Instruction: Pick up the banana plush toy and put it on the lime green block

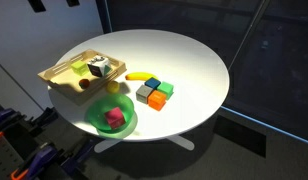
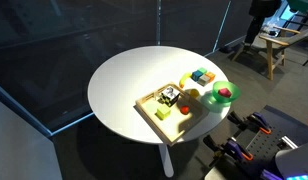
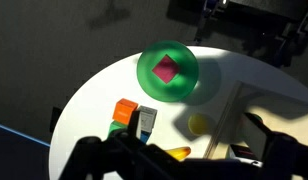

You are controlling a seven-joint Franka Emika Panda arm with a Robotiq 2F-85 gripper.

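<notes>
The banana plush toy point(image 1: 142, 77) lies on the round white table point(image 1: 194, 60), between the wooden tray and the cube cluster. In the wrist view only its yellow tip point(image 3: 179, 152) shows above my dark fingers. The mint green block point(image 1: 165, 89) sits in a tight cluster with a grey cube point(image 1: 144, 93), an orange cube point(image 1: 157, 101) and a blue cube. In the wrist view the mint green block point(image 3: 116, 127) is a sliver under the orange cube point(image 3: 124, 110). My gripper point(image 3: 184, 165) hangs high above the table, its jaws wide open and empty.
A large green bowl point(image 1: 97, 120) holding a magenta-red cube point(image 1: 114, 117) stands near the table edge. A wooden tray point(image 1: 56, 77) holds several small items. A small yellow ball point(image 3: 199, 124) lies beside the tray. The cube cluster point(image 2: 202, 76) and the bowl point(image 2: 223, 94) show in an exterior view.
</notes>
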